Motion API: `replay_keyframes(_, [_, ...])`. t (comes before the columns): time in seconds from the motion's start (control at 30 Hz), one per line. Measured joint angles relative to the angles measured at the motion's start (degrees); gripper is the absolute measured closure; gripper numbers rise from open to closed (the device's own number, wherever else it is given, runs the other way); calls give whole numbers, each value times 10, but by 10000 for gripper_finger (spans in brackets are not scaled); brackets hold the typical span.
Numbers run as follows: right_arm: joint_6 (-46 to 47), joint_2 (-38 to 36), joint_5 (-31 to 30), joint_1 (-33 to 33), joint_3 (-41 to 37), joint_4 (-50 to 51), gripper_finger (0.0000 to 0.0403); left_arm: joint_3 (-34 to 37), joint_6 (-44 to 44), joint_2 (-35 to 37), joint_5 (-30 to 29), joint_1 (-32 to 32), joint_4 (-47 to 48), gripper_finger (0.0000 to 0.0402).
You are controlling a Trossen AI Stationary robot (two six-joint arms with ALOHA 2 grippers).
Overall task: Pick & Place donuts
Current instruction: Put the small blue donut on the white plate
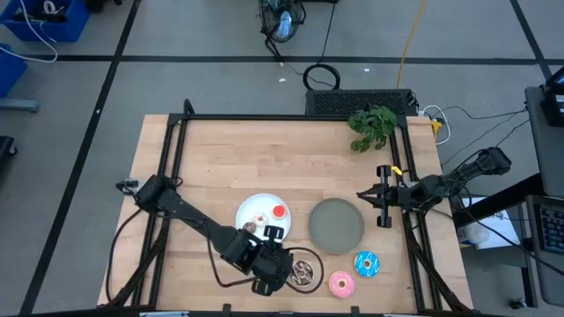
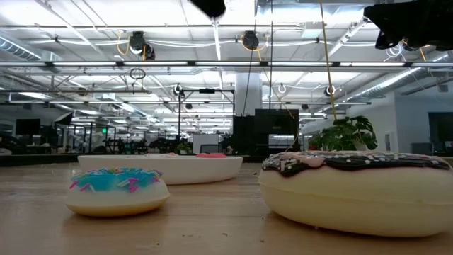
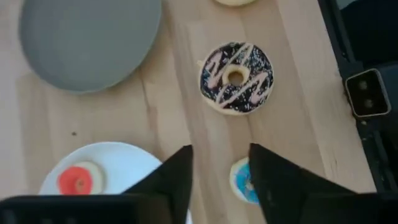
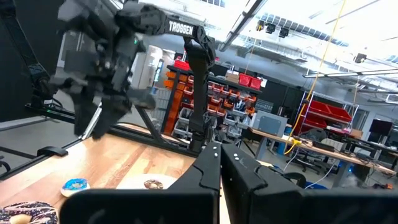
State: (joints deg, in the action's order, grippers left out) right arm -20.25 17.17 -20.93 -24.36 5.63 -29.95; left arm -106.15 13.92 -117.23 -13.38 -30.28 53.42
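Toy donuts spread over a wooden desk (image 1: 211, 158), left tool (image 3: 217, 165) hovering above them.

Left tool fingers spread, gripping nothing, poised over a tiny blue donut (image 3: 242, 182) lying on bare wood beside the white plate (image 3: 124, 162). On that plate, a tiny red donut (image 3: 76, 180). Chocolate-drizzled donut (image 3: 236, 78) near the grey plate (image 3: 87, 37). Blue sprinkled donut (image 1: 366, 262) and pink donut (image 1: 341, 283) close together by the front edge. Right tool (image 1: 381, 208) at the right edge, apparently pressed together, empty.

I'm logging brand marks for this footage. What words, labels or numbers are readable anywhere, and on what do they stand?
"TROSSEN": white letters on the left arm, seen in the right wrist view.
Nothing else is readable: the donuts, white plate and grey plate show no text, and any signs in the room behind are too small.
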Motion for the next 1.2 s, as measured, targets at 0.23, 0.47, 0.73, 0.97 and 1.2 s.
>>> replay_keyframes(0.23, [0, 0, -1, 0, 0, 1, 403, 74, -44, 0, 43, 3, -81, 169])
replay_keyframes(0.47, [0, 0, -1, 0, 0, 2, 403, 99, -24, 1, 46, 3, -81, 160])
replay_keyframes(0.73, [0, 0, -2, 0, 0, 2, 403, 104, 12, -2, 52, 10, -92, 160])
replay_keyframes(0.97, [0, 2, -1, 0, 0, 0, 403, 133, -8, -8, 50, 7, -115, 160])
replay_keyframes(1.2, [0, 3, -1, 0, 0, 0, 403, 162, -22, -9, 58, 4, -118, 160])
